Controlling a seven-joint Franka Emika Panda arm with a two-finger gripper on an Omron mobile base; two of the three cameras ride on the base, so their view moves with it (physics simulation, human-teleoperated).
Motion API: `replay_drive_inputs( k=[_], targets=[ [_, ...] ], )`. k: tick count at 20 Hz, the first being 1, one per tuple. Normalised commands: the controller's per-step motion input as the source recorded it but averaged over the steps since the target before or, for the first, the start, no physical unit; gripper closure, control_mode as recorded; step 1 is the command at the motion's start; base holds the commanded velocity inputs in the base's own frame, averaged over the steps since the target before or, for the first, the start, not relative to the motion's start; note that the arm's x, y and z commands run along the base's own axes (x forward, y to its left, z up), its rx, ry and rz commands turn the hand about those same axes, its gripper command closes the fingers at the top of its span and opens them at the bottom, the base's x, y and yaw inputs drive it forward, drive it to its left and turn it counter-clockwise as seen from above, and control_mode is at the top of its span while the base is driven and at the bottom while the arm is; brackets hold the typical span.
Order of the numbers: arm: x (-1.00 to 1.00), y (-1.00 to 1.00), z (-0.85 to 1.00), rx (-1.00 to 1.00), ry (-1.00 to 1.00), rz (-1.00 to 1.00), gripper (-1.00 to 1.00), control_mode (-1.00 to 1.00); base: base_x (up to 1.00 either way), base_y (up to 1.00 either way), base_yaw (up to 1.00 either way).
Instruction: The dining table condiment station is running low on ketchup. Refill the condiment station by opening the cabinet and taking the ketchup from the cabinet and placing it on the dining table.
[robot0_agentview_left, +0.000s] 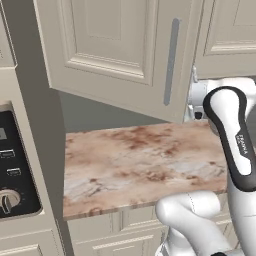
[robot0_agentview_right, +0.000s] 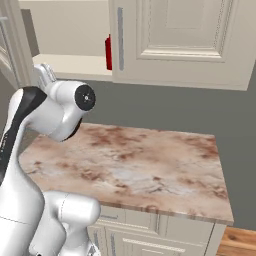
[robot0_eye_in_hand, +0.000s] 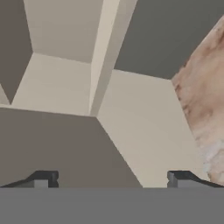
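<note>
At upper left of the right base view, the ketchup (robot0_agentview_right: 107, 52) stood upright on the cabinet (robot0_agentview_right: 75, 65) shelf, half hidden behind the door edge; the gripper (robot0_eye_in_hand: 112, 179), jaws spread wide and empty, faced the shelf underside.

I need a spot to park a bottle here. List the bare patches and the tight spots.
The marbled counter is bare from its back wall to its front edge. The cabinet shelf is bare left of the ketchup. It gets tight where the ketchup stands against the edge of the closed door, and where the swung-open door overhangs the counter. The end effector is open and holds nothing.
</note>
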Motion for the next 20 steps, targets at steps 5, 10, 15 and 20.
replay_drive_inputs(
  k=[5, 10, 15, 20],
  targets=[
    [-0.96, 1.0, 0.04, -0.01, -0.03, 0.12, -1.0, -1.0, 0.0, 0.0, 0.0],
    [-0.78, 1.0, 0.16, -0.08, -0.12, 0.05, -1.0, -1.0, 0.0, 0.0, 0.0],
    [-0.07, 1.0, 0.11, -0.03, -0.04, 0.02, -1.0, -1.0, 0.0, 0.0, 0.0],
    [0.18, 1.0, 0.11, -0.05, -0.06, 0.0, -1.0, -1.0, 0.0, 0.0, 0.0]
  ],
)
